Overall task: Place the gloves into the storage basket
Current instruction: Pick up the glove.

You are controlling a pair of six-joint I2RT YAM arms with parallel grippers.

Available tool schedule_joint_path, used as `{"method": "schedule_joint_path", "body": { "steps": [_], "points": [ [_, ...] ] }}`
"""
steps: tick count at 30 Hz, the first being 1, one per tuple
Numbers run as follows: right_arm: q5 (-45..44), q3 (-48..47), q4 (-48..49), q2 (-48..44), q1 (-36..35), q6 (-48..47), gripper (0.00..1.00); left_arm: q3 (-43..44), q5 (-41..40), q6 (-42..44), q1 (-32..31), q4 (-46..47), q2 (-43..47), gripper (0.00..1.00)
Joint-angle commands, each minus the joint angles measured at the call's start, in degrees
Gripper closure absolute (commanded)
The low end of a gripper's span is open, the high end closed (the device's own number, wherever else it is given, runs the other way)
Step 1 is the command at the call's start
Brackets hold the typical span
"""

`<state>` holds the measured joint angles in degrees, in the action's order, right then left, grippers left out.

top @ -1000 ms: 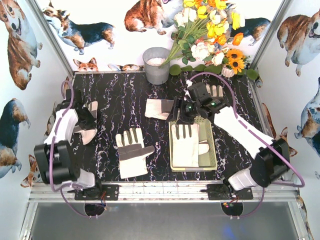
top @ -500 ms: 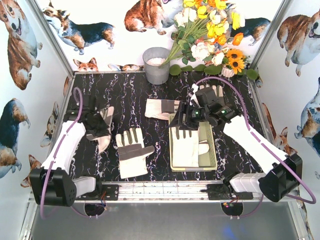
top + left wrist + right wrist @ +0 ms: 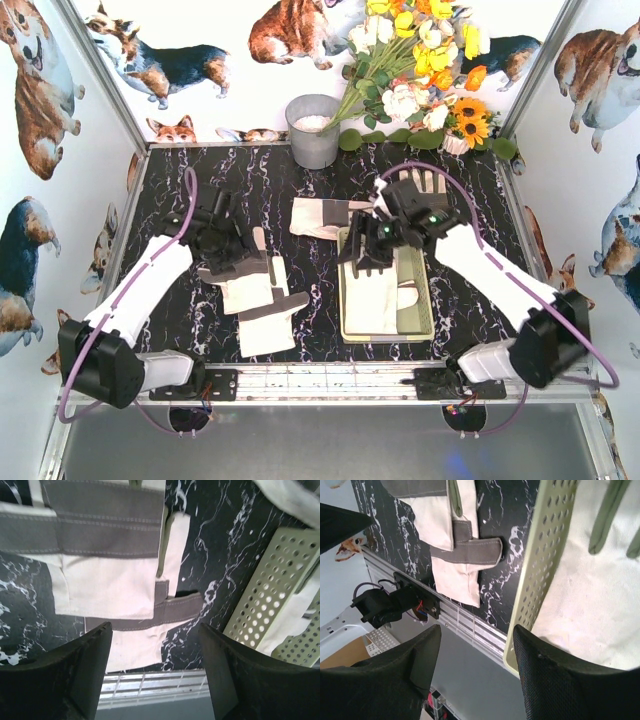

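Left of pale-green slotted plastic basket (image 3: pixel 388 336) | we're hovering left gripper (image 3: pixel 155 627) wide open over two overlapping cream fabric gloves (image 3: pixel 250 292), having just released the upper one | right gripper (image 3: pixel 477 630) open, empty over basketed glove (image 3: pixel 375 300)

Left of the pale yellow-green, perforated storage basket (image 3: pixel 427 300), cream-white gloves (image 3: pixel 262 300) are showing grey bands; the worktop (image 3: pixel 320 285) is showing black with white veining; the bucket (image 3: pixel 314 132) beyond is looking grey.
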<state>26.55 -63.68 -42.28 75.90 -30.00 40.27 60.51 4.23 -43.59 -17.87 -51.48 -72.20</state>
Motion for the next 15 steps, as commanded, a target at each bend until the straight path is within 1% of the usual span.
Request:
{"method": "schedule_joint_path", "body": {
  "steps": [1,4,7,9,11,13,15],
  "points": [
    [-0.8,-10.5,-1.9,4.4,-0.7,-5.1,0.38,3.3,-1.8,4.0,4.2,0.5,0.1,0.35],
    [-3.1,-14.9,-2.5,7.2,-2.1,-5.5,0.38,-0.8,2.0,5.4,11.0,4.1,0.1,0.36],
    [-4.9,-17.6,-1.7,9.3,-3.8,-3.4,0.38,-3.6,3.9,7.8,17.6,6.2,-0.1,0.36],
    [-6.6,-18.1,-0.2,9.8,-5.4,-1.3,0.39,-6.3,5.8,8.7,22.9,8.5,0.4,0.36],
    [-7.3,-17.4,1.9,10.1,-6.8,1.0,0.39,-9.7,8.8,8.8,27.3,13.3,0.8,0.36],
    [-7.7,-16.2,3.9,10.1,-8.0,3.2,0.39,-11.9,11.6,9.4,29.4,17.9,-0.5,0.36],
    [-8.2,-15.4,4.9,10.1,-8.9,4.4,0.39,-12.7,13.5,10.8,29.6,20.5,-3.2,0.37]
  ]
}}
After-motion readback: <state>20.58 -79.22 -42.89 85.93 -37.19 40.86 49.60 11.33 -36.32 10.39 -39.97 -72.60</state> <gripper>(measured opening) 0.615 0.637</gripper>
